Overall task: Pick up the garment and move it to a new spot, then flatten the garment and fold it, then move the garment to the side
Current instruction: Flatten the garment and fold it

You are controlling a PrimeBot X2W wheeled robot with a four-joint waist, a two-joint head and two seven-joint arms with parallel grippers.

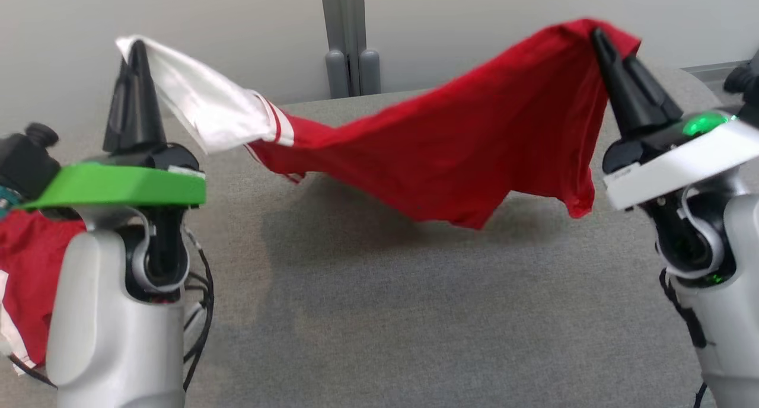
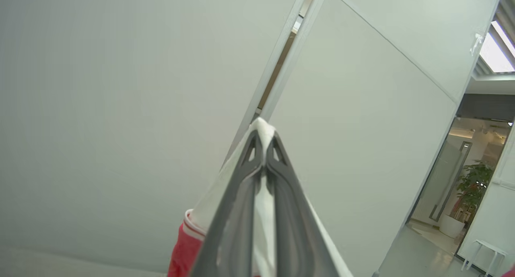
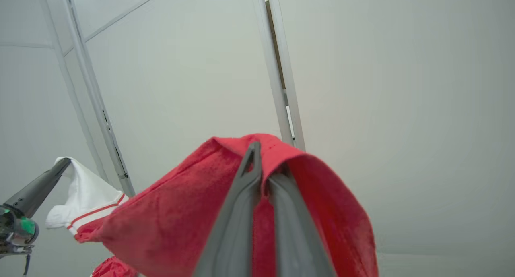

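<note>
Looking at a red garment [image 1: 450,153] strung like a hammock across the top half of the head view, up over the grey table [image 1: 379,325]. Pinched at the white sleeve [image 1: 207,105] by the left gripper [image 1: 137,45], upper left of the frame, shut tight on the cloth with a bit of white poking past the tips. Clamped along a red edge by the right gripper [image 1: 596,35], upper right, also closed all the way, with fabric draped over the tips.

So: runs left to right lengthwise, sags in the middle, dangles lowest a bit right of centre. Seems just clear of the table there, but hard to call. Sits a touch higher in the frame at the right end than at the left.

Probably mid-carry or about to get laid flat. Either way, needs both ends lowered together and kept well apart, otherwise bunches up at the sag.

Also spotted another red cloth [image 1: 26,265] at the lower left edge, behind the left arm, well apart from all this.
</note>
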